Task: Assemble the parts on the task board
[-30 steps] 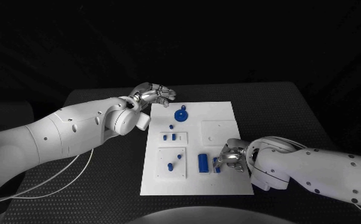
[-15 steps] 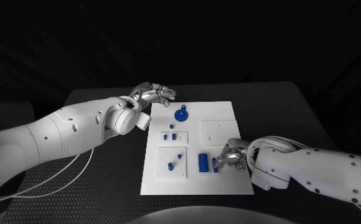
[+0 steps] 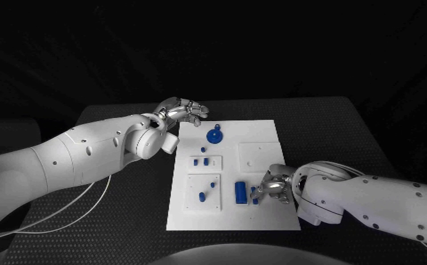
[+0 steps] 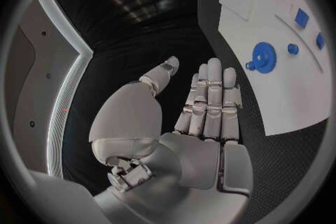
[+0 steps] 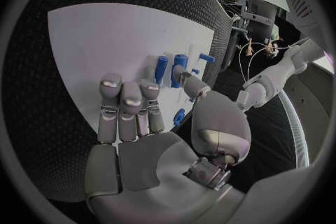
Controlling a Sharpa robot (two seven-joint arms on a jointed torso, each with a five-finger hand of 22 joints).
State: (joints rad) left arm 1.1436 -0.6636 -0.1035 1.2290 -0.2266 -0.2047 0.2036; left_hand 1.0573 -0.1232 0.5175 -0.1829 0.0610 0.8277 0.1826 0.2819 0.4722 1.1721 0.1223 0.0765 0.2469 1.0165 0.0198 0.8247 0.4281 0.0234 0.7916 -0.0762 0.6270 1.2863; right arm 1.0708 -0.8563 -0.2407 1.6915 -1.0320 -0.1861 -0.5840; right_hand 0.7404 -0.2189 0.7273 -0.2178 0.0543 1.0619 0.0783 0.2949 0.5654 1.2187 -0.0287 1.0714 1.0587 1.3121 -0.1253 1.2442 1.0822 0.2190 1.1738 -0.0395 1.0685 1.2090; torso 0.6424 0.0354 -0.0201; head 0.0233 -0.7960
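The white task board [image 3: 258, 154] lies mid-table. A blue gear [image 3: 215, 135] sits near its far end, with small blue parts [image 3: 201, 162] below it and a blue cylinder [image 3: 240, 192] toward the near end. My left hand [image 3: 182, 111] hovers off the board's far left corner, holding nothing. In the left wrist view its fingers [image 4: 210, 102] are straight, with the gear [image 4: 262, 57] beyond them. My right hand [image 3: 271, 187] lies over the board's near right part, beside a short blue part [image 3: 255, 194]. Its fingers [image 5: 129, 106] are curled, and the thumb [image 5: 193, 84] points at the blue cylinder [image 5: 180, 63].
Black textured table [image 3: 116, 215] surrounds the board. A white cable [image 3: 62, 212] trails across the near left of the table under my left arm. A raised square plate [image 3: 261, 154] sits on the board's right side, just beyond my right hand.
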